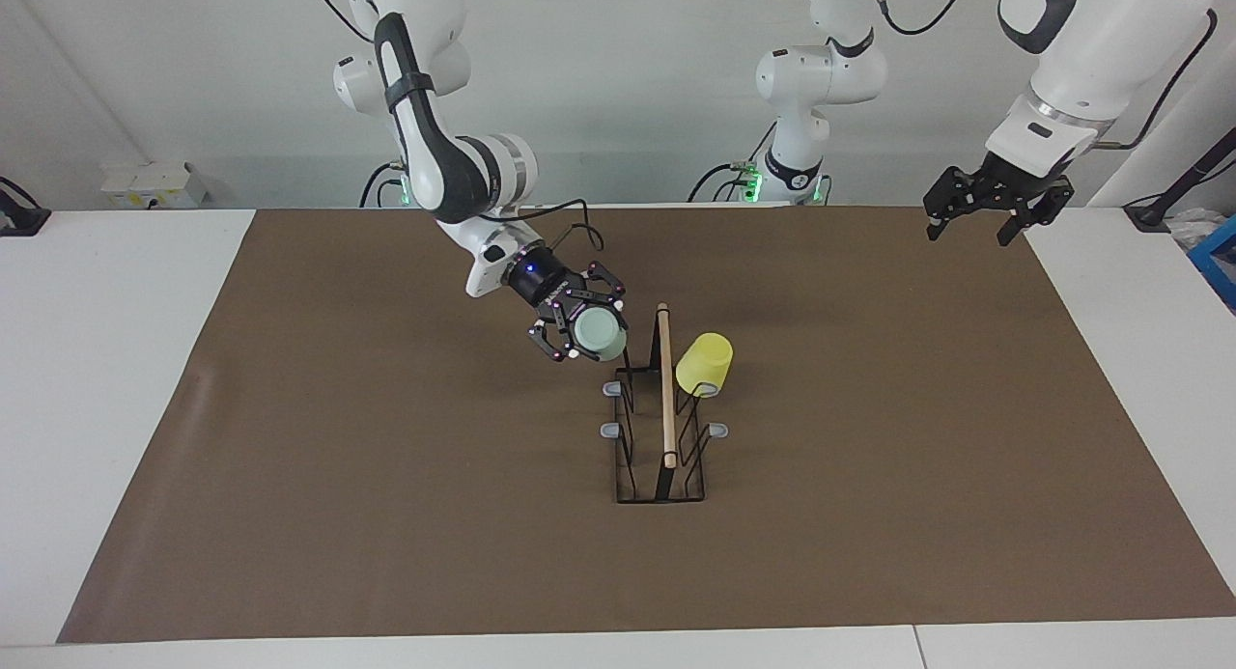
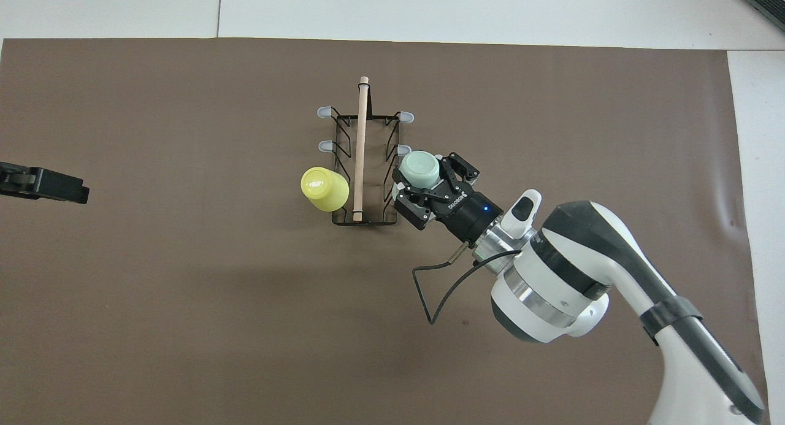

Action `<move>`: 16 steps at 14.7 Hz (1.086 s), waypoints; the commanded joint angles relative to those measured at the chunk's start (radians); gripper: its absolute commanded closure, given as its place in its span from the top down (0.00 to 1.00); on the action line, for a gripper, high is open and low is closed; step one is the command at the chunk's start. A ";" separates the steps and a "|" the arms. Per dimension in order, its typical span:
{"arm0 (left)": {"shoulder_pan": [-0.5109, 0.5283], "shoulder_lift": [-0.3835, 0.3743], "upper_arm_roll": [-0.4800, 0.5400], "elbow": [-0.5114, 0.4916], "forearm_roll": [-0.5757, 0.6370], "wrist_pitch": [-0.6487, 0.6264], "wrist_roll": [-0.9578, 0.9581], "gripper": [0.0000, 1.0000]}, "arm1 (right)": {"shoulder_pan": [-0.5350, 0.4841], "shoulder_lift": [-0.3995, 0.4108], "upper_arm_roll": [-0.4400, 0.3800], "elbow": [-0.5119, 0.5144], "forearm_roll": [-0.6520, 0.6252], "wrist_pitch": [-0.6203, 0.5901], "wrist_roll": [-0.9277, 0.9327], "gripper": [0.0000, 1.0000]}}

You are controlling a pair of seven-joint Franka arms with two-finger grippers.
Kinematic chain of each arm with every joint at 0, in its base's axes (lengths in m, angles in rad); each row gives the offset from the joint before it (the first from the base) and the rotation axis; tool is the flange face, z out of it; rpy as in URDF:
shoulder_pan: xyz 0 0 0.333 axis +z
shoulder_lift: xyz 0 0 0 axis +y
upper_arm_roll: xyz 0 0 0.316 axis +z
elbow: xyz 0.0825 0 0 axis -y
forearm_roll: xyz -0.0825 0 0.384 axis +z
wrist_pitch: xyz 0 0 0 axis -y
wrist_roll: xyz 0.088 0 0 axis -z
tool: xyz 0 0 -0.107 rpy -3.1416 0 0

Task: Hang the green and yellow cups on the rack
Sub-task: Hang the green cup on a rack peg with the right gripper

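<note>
The black wire rack (image 1: 666, 399) (image 2: 360, 149) with a wooden rod on top stands mid-table. A yellow cup (image 1: 704, 363) (image 2: 324, 189) hangs upside down on the rack's peg nearest the robots, on the left arm's side. My right gripper (image 1: 584, 331) (image 2: 423, 179) is shut on the pale green cup (image 1: 599, 333) (image 2: 420, 167), tilted, with its closed bottom up. It holds the cup against the rack's right-arm side, where it hides the peg nearest the robots. My left gripper (image 1: 975, 227) (image 2: 43, 184) waits open in the air over the mat's left-arm end.
A brown mat (image 1: 386, 515) (image 2: 184, 321) covers most of the white table. Other grey-tipped pegs (image 1: 611, 429) (image 2: 325, 146) stick out from both sides of the rack, bare. A black cable (image 2: 429, 290) loops from the right wrist.
</note>
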 commanded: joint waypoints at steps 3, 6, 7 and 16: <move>-0.004 -0.021 0.005 -0.022 0.007 -0.005 0.002 1.00 | 0.012 0.036 -0.001 0.036 0.095 -0.010 -0.076 0.51; -0.004 -0.021 0.005 -0.022 0.007 -0.005 0.002 1.00 | 0.012 0.039 -0.001 0.036 0.097 -0.014 -0.078 0.51; -0.004 -0.021 0.005 -0.022 0.007 -0.005 0.002 1.00 | 0.012 0.039 -0.001 0.036 0.095 -0.015 -0.078 0.51; -0.004 -0.021 0.005 -0.022 0.007 -0.005 0.002 1.00 | 0.003 0.039 -0.001 0.037 0.095 -0.017 -0.078 0.99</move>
